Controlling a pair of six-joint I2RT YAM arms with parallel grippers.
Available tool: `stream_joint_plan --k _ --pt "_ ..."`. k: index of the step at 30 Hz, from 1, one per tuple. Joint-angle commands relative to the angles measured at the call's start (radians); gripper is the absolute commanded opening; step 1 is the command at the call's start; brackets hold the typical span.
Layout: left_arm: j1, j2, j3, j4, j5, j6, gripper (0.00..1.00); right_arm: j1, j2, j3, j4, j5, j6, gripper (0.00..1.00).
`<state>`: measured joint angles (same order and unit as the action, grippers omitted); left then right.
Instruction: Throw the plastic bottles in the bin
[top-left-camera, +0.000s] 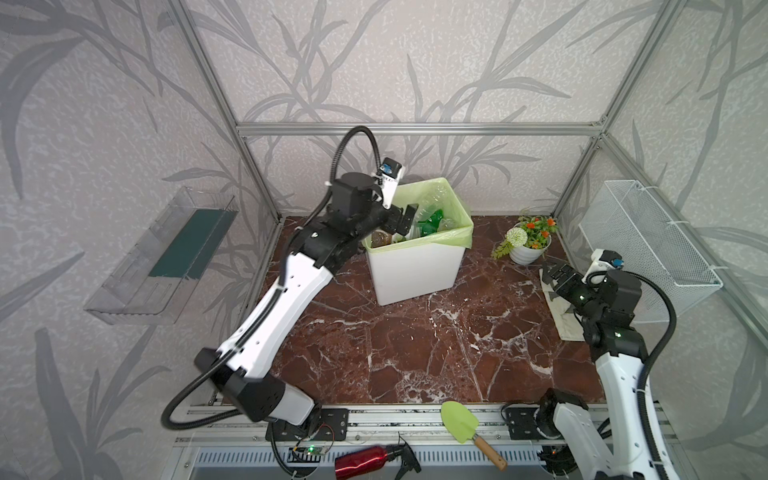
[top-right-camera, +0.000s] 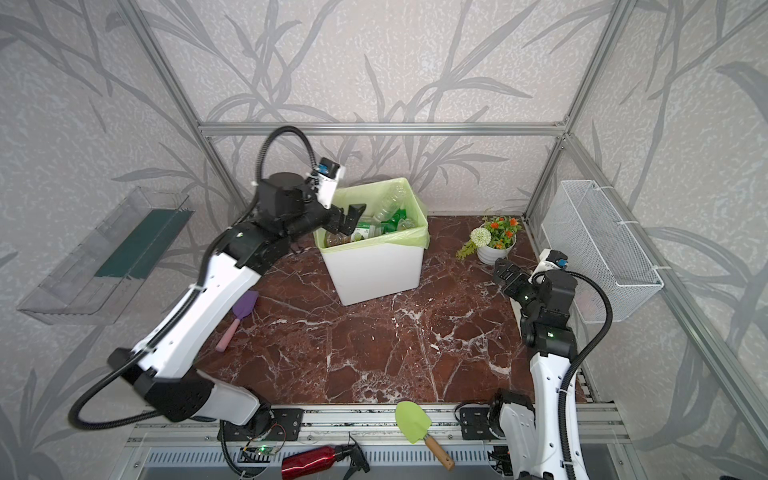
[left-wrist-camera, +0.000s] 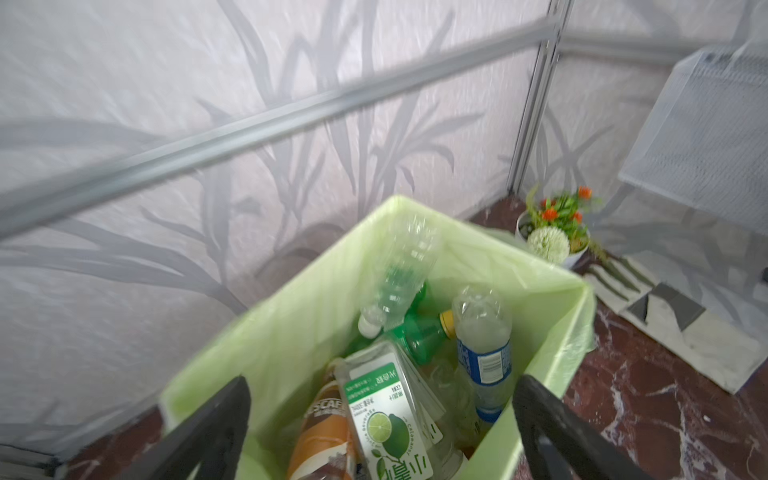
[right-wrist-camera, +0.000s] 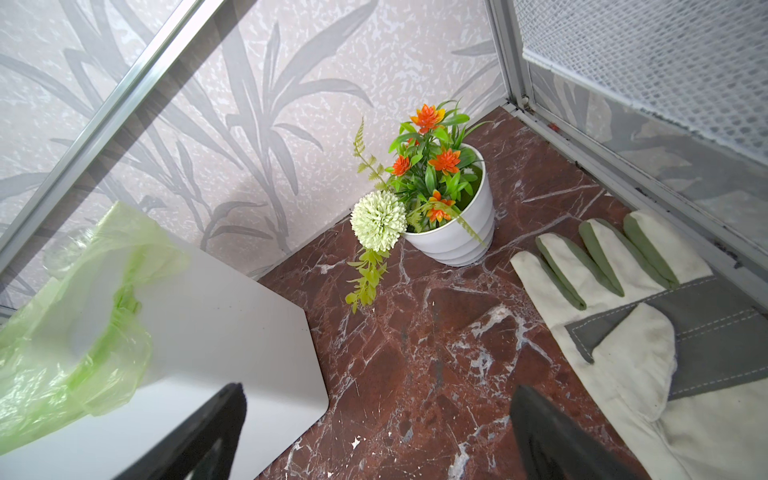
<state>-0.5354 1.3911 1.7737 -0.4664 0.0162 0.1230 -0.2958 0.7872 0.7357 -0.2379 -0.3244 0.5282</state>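
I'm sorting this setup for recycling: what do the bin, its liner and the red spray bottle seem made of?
The bin: smooth, matte white walls, likely rigid plastic. The liner: thin, translucent light-green film, crinkled over the rim, so plastic bag. The red spray bottle: glossy body with sharp highlights, probably painted metal; black trigger looks plastic.

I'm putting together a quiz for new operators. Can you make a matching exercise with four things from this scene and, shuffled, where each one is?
1. left gripper
2. work glove
3. green trowel
4. flower pot

a. across the front metal rail
b. far right corner of the table
c. open over the bin
d. flat on the table by the right gripper

Pairs: 1-c, 2-d, 3-a, 4-b
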Motion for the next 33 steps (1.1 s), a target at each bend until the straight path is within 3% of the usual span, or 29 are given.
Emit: stream_joint_plan --k 1,9,14,18,23,26,33 --pt "-0.003 -0.154 -0.046 0.137 -0.088 0.059 0.99 -0.004 -0.006 -0.006 0.023 -0.018 0.018 1.00" --pt "-0.003 -0.278 -0.357 0.303 -0.242 0.064 0.99 -0.005 -0.003 -0.066 0.094 0.027 -0.042 1.00" --pt "0.005 -0.351 -0.549 0.402 -0.487 0.015 0.99 -0.003 0.033 -0.243 0.406 0.079 -0.114 0.99" --pt "0.012 -0.424 -0.786 0.527 -0.694 0.003 0.99 0.017 0.114 -0.388 0.752 0.122 -0.176 0.99" --pt "0.106 -0.479 -1.005 0.583 -0.871 -0.090 0.99 0.231 0.322 -0.403 0.952 0.288 -0.485 0.99" --pt "0.198 -0.504 -1.119 0.581 -0.909 -0.178 0.99 0.300 0.489 -0.431 1.195 0.337 -0.565 0.99" --pt "0.325 -0.488 -1.412 0.811 -0.933 -0.302 0.99 0.327 0.507 -0.363 1.065 0.289 -0.558 0.99"
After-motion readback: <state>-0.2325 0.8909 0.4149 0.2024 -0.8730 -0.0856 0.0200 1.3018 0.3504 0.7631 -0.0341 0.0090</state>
